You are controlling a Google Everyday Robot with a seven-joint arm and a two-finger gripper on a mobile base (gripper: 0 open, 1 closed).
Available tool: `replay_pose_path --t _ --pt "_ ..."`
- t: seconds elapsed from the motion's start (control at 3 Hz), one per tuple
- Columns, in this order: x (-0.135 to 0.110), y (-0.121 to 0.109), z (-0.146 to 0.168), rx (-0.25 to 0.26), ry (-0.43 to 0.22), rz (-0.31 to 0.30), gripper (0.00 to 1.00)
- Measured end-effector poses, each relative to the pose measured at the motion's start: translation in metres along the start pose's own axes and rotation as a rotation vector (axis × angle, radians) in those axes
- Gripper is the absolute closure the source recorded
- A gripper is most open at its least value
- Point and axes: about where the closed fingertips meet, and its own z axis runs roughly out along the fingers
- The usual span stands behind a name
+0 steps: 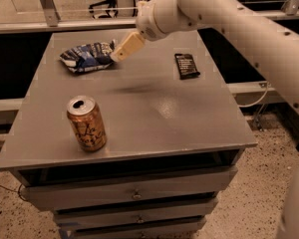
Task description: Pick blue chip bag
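Over the grey table (189,128) the white arm (229,19) is reaching to the far left corner, where the blue chip bag (84,58) is lying; the gripper (125,47) is hanging at the bag's right end, open or closed I cannot tell. Closing on that edge is risking pushing the slippery bag away.

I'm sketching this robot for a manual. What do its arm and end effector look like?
The arm is white, built of smooth, rounded tubular shells, with small dark dots along the long link. The end effector, just right of the bag at the table's back left, is a tan, tapered piece.
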Motion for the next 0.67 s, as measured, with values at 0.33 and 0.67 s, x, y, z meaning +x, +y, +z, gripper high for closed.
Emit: replay_pose_path --t 0.33,0.67 --pt "-0.012 -0.006 0.054 -0.042 -0.061 0.034 0.00" --pt "-0.016 0.002 0.099 -0.101 -0.084 0.068 0.00"
